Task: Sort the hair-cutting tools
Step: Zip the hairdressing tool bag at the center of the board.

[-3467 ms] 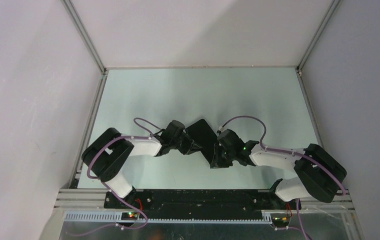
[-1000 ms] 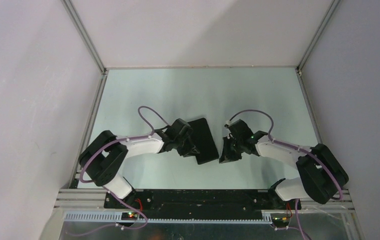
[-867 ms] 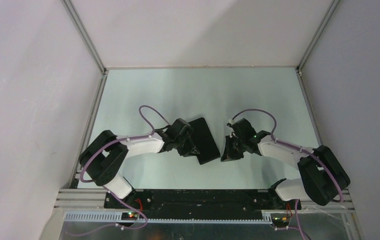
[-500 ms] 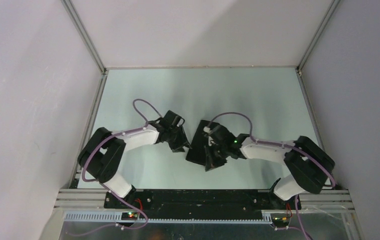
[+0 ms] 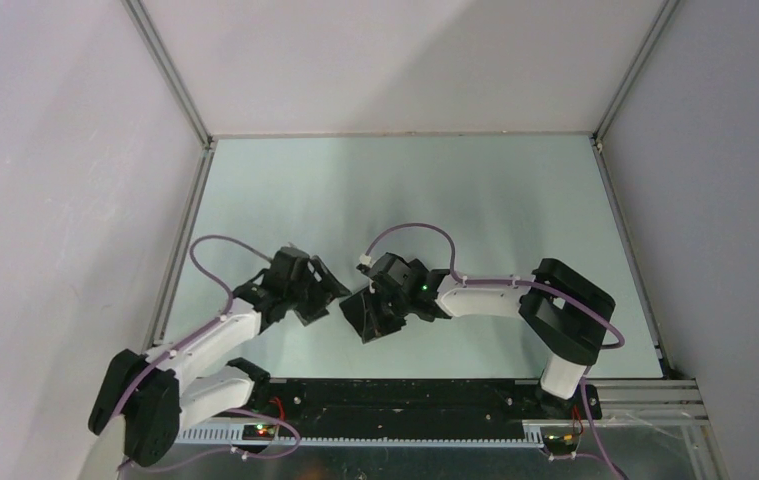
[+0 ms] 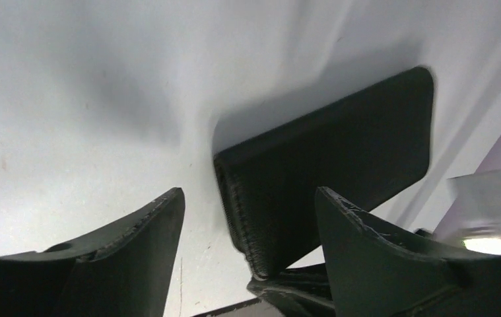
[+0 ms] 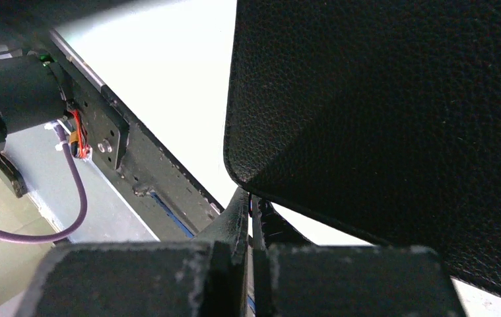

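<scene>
Right gripper (image 7: pixel 251 198) pinches one case (image 6: pixel 340 165); left gripper (image 6: pixel 247 195) agape.

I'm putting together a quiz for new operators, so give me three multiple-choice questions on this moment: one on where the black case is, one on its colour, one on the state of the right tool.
1. Where is the case?
A) in the near half of the table, between the two tools
B) at the far edge
C) in the far left corner

2. What colour is the case?
A) silver
B) red
C) black

3. How is the right tool?
A) wide open
B) shut on the case's edge
C) out of view

Answers: 1 A, the top view shows it beside the left tool; 2 C, both wrist views show black; 3 B, the right wrist view shows its fingers pinched on the case.
</scene>
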Controlling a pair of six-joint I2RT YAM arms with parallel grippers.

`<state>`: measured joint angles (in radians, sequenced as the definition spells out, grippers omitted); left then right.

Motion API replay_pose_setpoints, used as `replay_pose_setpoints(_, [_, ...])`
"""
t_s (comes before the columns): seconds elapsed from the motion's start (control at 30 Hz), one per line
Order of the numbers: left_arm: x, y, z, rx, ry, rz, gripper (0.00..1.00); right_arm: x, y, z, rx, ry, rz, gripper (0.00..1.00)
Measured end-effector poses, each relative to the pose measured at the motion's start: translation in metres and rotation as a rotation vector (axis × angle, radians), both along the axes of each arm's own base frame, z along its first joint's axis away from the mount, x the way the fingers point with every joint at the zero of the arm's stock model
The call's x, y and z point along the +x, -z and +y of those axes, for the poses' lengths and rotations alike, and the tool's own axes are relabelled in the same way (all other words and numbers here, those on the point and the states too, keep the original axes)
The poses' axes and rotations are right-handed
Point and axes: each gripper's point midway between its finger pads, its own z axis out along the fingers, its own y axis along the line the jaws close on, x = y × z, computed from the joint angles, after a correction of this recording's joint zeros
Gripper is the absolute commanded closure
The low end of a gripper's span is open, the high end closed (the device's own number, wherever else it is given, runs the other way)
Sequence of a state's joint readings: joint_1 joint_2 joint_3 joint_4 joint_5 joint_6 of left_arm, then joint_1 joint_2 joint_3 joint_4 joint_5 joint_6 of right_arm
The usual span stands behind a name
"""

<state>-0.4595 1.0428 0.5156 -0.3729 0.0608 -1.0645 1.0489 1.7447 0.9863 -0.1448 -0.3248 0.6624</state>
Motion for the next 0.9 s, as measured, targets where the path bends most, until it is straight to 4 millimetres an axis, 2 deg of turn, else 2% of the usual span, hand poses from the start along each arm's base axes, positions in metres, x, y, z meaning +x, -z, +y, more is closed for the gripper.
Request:
replay_pose_setpoints(0.13, [-0.029, 0.027, -0.015, -0.057, 0.025, 0.098, 0.33, 0.002, 0.0, 0.001, 0.0, 0.015, -0.002, 1.0])
replay_pose_setpoints(0.2, [-0.038, 0.031, -0.025, -0.082, 0.047, 0.125, 0.38, 0.002, 0.003, 0.001, -0.004, 0.021, 0.003, 1.0])
replay_pose_setpoints(0.27, [-0.037, 0.029, -0.032, -0.104, 0.051, 0.125, 0.46, 0.002, 0.005, 0.001, -0.008, 0.022, 0.006, 1.0])
replay_pose_setpoints(0.4, [-0.034, 0.03, -0.039, -0.14, 0.031, 0.13, 0.69, 0.002, 0.005, 0.001, -0.009, 0.024, 0.008, 1.0])
replay_pose_setpoints(0.47, [-0.035, 0.033, -0.04, -0.149, 0.021, 0.137, 0.85, 0.002, 0.005, 0.001, -0.013, 0.026, 0.006, 1.0])
replay_pose_setpoints(0.53, [-0.035, 0.034, -0.041, -0.164, 0.007, 0.143, 0.95, 0.003, 0.008, -0.003, -0.032, 0.031, 0.003, 1.0])
replay_pose_setpoints(0.6, [-0.033, 0.033, -0.044, -0.177, 0.003, 0.141, 0.99, 0.003, 0.011, -0.006, -0.05, 0.035, 0.0, 1.0])
replay_pose_setpoints(0.77, [-0.031, 0.034, -0.046, -0.185, 0.002, 0.143, 1.0, 0.007, 0.01, -0.02, -0.098, 0.044, -0.034, 1.0])
replay_pose_setpoints(0.9, [-0.028, 0.032, -0.048, -0.196, 0.006, 0.14, 1.0, 0.015, 0.004, -0.05, -0.124, 0.083, -0.058, 1.0])
